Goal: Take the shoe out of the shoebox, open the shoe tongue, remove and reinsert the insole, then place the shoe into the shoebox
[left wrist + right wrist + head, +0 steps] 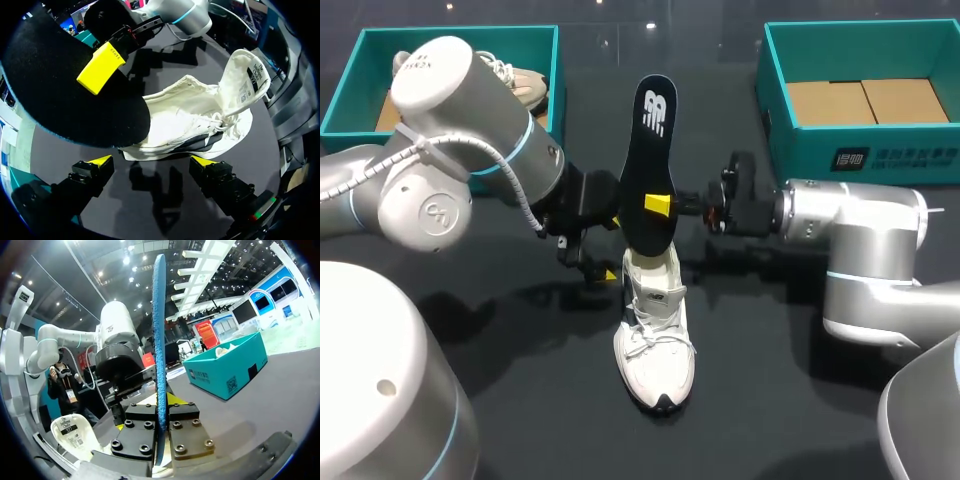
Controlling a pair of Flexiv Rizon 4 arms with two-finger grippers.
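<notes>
My right gripper (160,432) clamps the black insole (653,150) from both sides, holding it upright over the heel of the white shoe (190,115). My left gripper (152,162) hangs beside the shoe with fingers spread; the shoe is ahead of them, not between them. The insole's lower end hides the shoe's heel opening. The shoe stands in the middle of the table (800,400), well apart from the left box (460,32) and the right box (860,155) at the far edge.
</notes>
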